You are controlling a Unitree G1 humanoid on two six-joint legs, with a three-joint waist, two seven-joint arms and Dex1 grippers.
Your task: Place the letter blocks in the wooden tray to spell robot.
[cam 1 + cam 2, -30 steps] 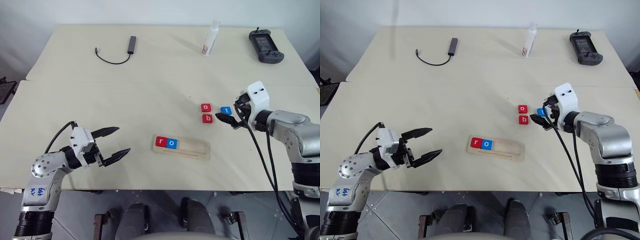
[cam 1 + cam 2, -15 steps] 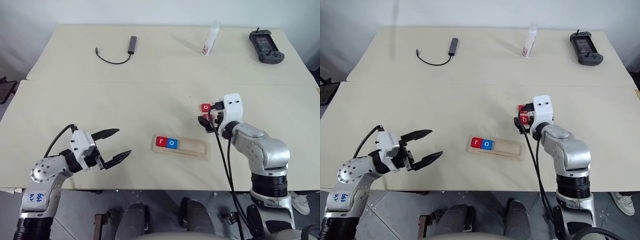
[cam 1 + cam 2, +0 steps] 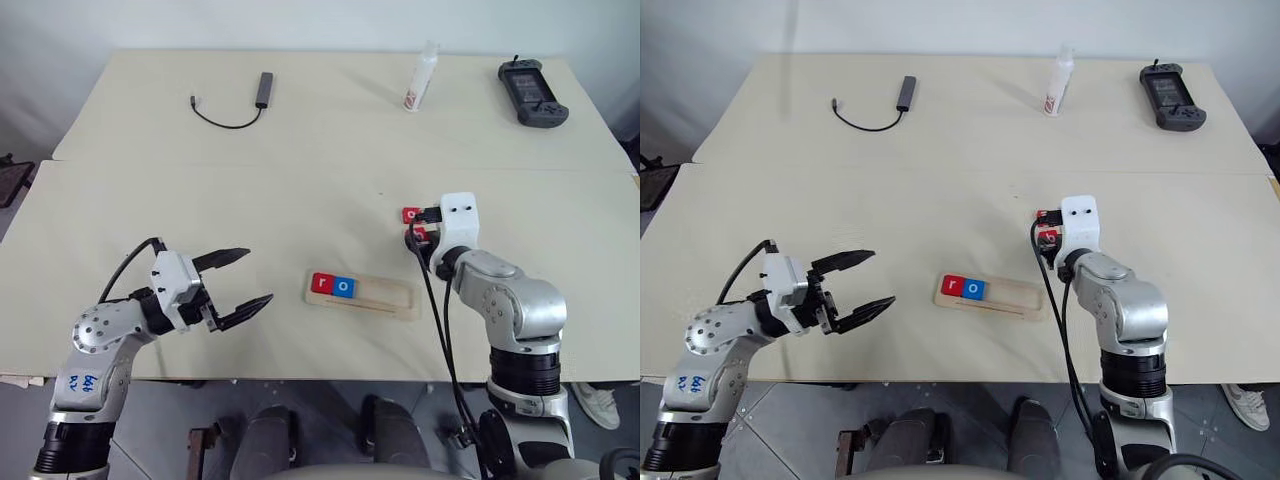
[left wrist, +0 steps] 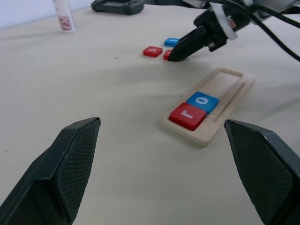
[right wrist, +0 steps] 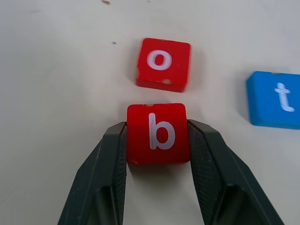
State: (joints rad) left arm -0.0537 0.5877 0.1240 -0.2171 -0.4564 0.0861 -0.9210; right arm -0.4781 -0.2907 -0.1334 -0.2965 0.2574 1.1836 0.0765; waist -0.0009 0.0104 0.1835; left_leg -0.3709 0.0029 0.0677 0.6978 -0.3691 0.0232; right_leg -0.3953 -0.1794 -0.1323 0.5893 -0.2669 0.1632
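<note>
A pale cream table (image 3: 300,180) fills the head views, made of two tops joined along a seam that runs straight across; a plain white wall stands behind its far edge. Toward the far side, at about eleven o'clock, lies a dark adapter with a black cable (image 3: 250,98); at about one o'clock stands a small white bottle (image 3: 421,76), and a black handheld controller (image 3: 533,91) lies at about two.

Near the middle of the near top lies the wooden tray (image 3: 385,296), with the red r tile (image 3: 321,283) and the blue o tile (image 3: 344,287) side by side at its nine-o'clock end.

The right tool (image 5: 157,136) is down on the table at about two o'clock from the tray, its two black fingers (image 5: 108,159) pressed against opposite sides of the red b tile (image 5: 157,133), gripping it. The red o tile (image 5: 163,63) lies just beyond the b, apart from it by a thin gap, and the blue t tile (image 5: 275,100) lies near, off to one side.

The left tool (image 3: 240,279) hangs over the table at about nine o'clock from the tray, well apart from it, fingers spread wide and holding nothing.
</note>
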